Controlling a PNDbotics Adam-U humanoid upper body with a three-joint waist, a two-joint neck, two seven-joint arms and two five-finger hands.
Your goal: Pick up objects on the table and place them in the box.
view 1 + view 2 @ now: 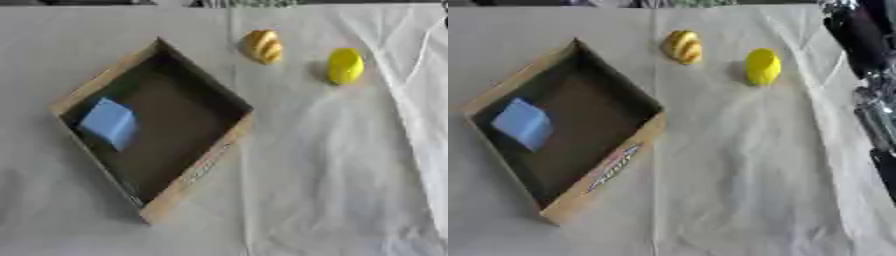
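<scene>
Yellow object (345, 66) lies apart from right arm (866, 75).

I see the wooden box (197, 167) lying askew, a blue block (108, 122) inside its left corner; a striped orange object (262, 46) and yellow object (345, 66) lie beyond it.

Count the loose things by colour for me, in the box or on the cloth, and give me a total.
Blue: 1, the blue block inside the box.
Plain yellow: 1, the yellow object on the cloth.
Yellow with darker orange stripes: 1, the striped object on the cloth beside it.
Total: 3 things, 1 in the box and 2 still out.
</scene>
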